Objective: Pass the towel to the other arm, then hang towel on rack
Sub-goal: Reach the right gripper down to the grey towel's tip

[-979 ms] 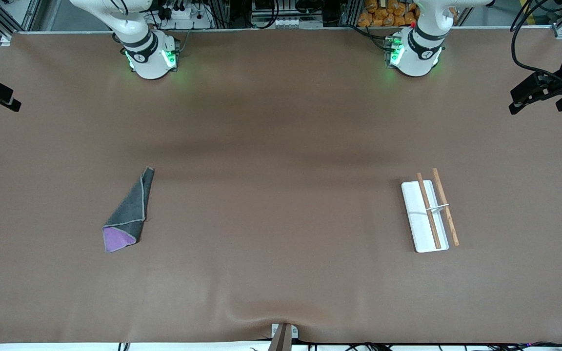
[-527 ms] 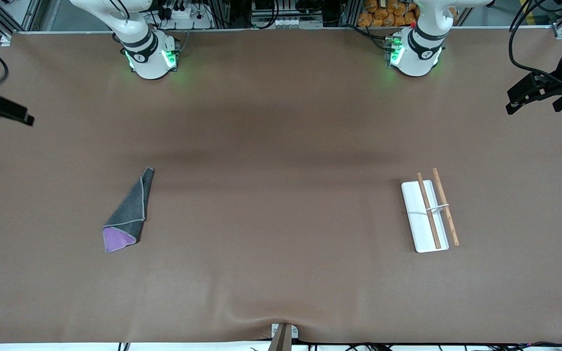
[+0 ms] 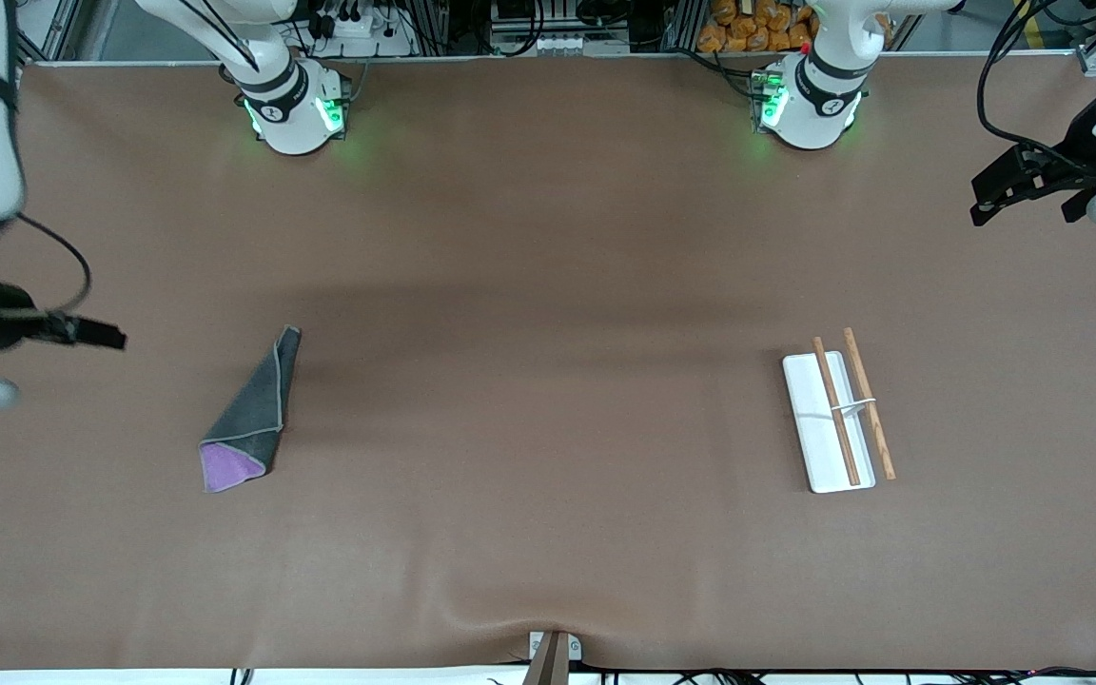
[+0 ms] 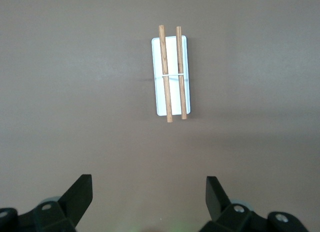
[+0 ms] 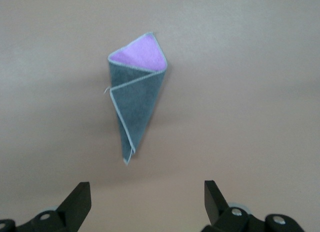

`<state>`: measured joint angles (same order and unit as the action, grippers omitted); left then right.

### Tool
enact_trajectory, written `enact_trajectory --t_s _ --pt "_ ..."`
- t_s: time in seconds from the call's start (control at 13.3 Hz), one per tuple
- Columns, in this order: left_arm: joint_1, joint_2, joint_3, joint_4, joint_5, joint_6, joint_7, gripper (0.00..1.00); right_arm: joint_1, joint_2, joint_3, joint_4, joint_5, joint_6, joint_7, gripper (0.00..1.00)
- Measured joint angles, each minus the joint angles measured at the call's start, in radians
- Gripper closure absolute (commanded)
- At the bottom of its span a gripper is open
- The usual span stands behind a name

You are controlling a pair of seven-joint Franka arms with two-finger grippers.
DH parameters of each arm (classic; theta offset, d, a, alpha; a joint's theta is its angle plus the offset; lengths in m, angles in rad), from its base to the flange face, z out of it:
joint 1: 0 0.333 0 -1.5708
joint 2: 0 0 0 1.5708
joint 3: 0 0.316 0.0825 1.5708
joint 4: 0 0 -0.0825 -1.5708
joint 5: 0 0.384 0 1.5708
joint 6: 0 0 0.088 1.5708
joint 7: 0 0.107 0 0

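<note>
Nothing is done yet. The towel (image 3: 248,419) lies folded on the table (image 3: 548,533) toward the right arm's end; the rack (image 3: 837,419) stands bare toward the left arm's end. Right gripper (image 5: 145,202) is up over the towel and left gripper (image 4: 149,197) over the rack, fingers spread wide, empty. Pickup, handover and hanging remain.

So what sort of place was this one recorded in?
Most likely a robotics lab: two arm bases bolted along a brown-covered table, metal framing and cables at its edge, and only a towel and a rack laid out.
</note>
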<state>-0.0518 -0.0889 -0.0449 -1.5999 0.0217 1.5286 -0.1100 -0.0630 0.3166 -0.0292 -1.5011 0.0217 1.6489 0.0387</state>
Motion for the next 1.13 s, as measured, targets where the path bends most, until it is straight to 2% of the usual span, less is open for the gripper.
enact_trajectory --t_s 0.6,0.83,1.13 --pt "0.000 0.004 -0.002 -0.001 0.000 0.011 0.000 0.00 0.013 0.199 0.010 -0.001 0.055 0.226 -0.089 0.00" --pt "0.000 0.006 -0.005 -0.001 0.000 0.011 0.000 0.00 0.017 0.264 0.009 -0.001 0.058 0.259 -0.089 0.00" --pt "0.000 0.006 -0.006 -0.001 0.000 0.011 0.000 0.00 -0.003 0.334 0.003 -0.003 0.137 0.282 -0.088 0.00"
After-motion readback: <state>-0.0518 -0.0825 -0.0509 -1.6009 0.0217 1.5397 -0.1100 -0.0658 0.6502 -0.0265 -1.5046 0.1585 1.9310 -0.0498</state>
